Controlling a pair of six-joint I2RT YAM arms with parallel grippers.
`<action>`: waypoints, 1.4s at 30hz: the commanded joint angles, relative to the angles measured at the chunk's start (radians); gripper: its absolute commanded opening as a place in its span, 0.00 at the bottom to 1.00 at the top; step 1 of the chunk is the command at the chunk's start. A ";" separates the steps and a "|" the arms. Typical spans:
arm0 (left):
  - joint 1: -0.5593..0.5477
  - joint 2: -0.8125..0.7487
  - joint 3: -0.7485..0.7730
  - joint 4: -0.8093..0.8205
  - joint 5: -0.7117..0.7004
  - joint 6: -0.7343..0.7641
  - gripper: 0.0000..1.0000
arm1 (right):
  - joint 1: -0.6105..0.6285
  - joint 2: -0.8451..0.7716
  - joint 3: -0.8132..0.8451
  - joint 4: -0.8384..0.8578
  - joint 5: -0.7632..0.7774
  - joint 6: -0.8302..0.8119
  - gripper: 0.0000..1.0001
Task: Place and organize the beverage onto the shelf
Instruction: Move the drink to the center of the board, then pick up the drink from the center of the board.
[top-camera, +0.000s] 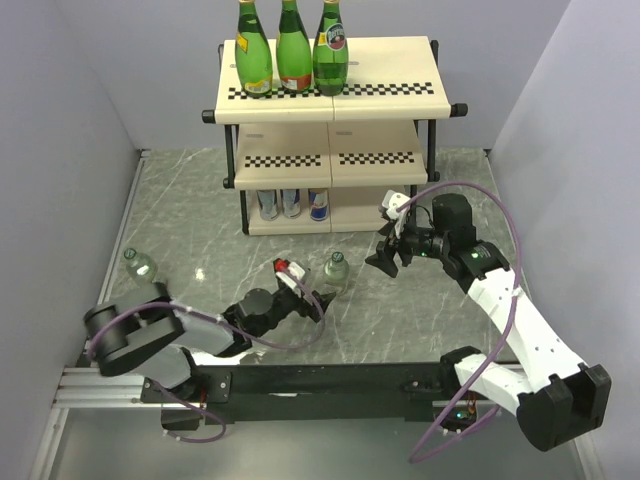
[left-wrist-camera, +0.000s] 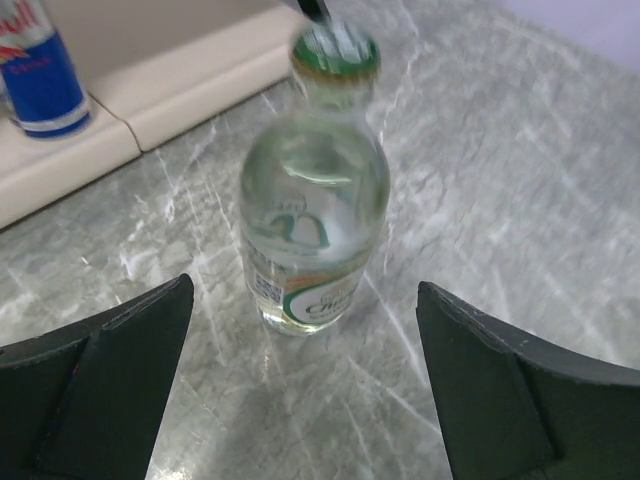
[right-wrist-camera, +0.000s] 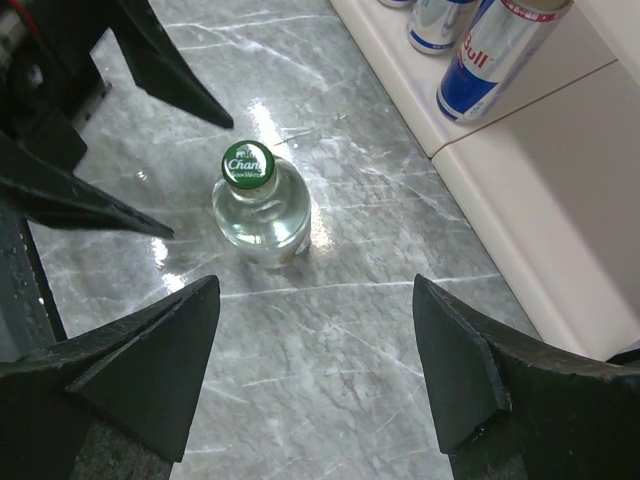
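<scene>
On the counter (top-camera: 190, 220), near the shelf (top-camera: 400, 70), stands a small clear bottle (top-camera: 338, 272). It is likely glass: rigid, slick, breakable and fairly heavy, so grip the body below the shoulder. Spread wide, the left end effector (top-camera: 316, 300) has it just ahead between its fingers, untouched. Nearby, the right end effector (top-camera: 392, 258) hangs open and empty.

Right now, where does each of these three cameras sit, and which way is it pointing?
Top: fixed above and behind the arms, looking down at the table and shelf; both arms, left claw and right claw show.
Left wrist: on the left arm, looking obliquely down at the clear bottle; its own fingers frame it.
Right wrist: on the right arm, looking down at that bottle's cap; its own fingers below, left claw's beyond.
Shared: both wrist views show that bottle and the Red Bull can.
</scene>
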 joint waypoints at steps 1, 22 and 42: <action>-0.019 0.100 0.004 0.317 0.027 0.082 0.99 | -0.012 0.000 0.004 0.010 0.000 -0.009 0.84; -0.063 0.438 0.148 0.595 -0.052 0.174 0.98 | -0.024 0.011 0.006 0.004 -0.009 -0.014 0.83; -0.062 0.502 0.237 0.626 -0.128 0.212 0.95 | -0.032 0.014 0.007 0.001 -0.012 -0.015 0.83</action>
